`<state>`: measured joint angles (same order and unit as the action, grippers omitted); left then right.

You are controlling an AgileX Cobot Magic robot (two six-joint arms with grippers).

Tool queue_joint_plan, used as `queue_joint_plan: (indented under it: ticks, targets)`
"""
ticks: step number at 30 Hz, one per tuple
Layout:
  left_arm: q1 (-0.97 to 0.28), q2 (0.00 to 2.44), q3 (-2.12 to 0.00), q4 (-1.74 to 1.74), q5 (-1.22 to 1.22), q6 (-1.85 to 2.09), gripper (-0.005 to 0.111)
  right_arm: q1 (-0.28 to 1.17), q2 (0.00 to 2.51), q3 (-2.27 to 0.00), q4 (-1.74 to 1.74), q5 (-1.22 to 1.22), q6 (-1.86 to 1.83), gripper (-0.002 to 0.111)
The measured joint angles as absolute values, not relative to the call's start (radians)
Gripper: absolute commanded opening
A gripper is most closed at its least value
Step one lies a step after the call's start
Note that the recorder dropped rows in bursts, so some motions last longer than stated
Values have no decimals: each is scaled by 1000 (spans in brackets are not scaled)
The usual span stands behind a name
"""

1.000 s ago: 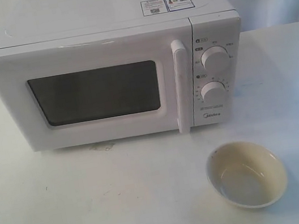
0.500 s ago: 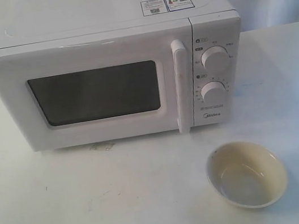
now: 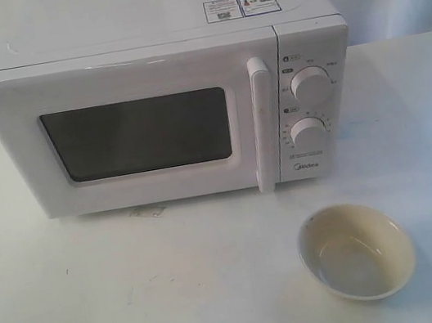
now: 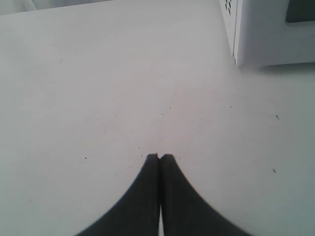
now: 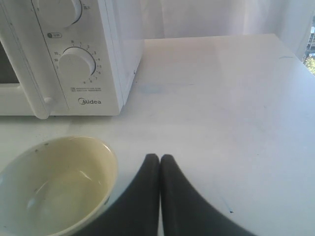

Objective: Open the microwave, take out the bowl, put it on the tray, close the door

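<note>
The white microwave point(image 3: 166, 112) stands at the back of the table, its door point(image 3: 133, 134) closed flush, with the vertical bar handle point(image 3: 262, 125) beside the two dials. The cream bowl point(image 3: 356, 252) sits empty on the bare table in front of the dial panel; it also shows in the right wrist view point(image 5: 54, 187). No tray is in view. My right gripper point(image 5: 160, 157) is shut and empty, above the table, short of the bowl. My left gripper point(image 4: 159, 157) is shut and empty above bare table, well out in front of the microwave point(image 4: 266, 29) and to its left. Neither arm shows in the exterior view.
The white table point(image 3: 138, 290) runs wide on both sides of the microwave. A small patch of tape or a stain point(image 3: 148, 212) lies under the door's front edge. White curtains hang behind the table.
</note>
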<state>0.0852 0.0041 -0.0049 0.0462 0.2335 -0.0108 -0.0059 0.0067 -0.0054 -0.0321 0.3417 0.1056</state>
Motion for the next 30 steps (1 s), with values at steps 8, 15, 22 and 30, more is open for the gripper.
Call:
queue_joint_plan:
  ticks: [8,15,22,30]
  targets:
    - [103,4,-5,46,234,-68,0,-6,7,-5,-32,342,106,0]
    - [103,4,-5,45,234,-72,0,-6,7,-5,-32,342,106,0]
    - [103,4,-5,45,234,-72,0,-6,7,-5,-32,342,106,0]
    - [103,4,-5,45,234,-72,0,-6,7,-5,-32,342,106,0]
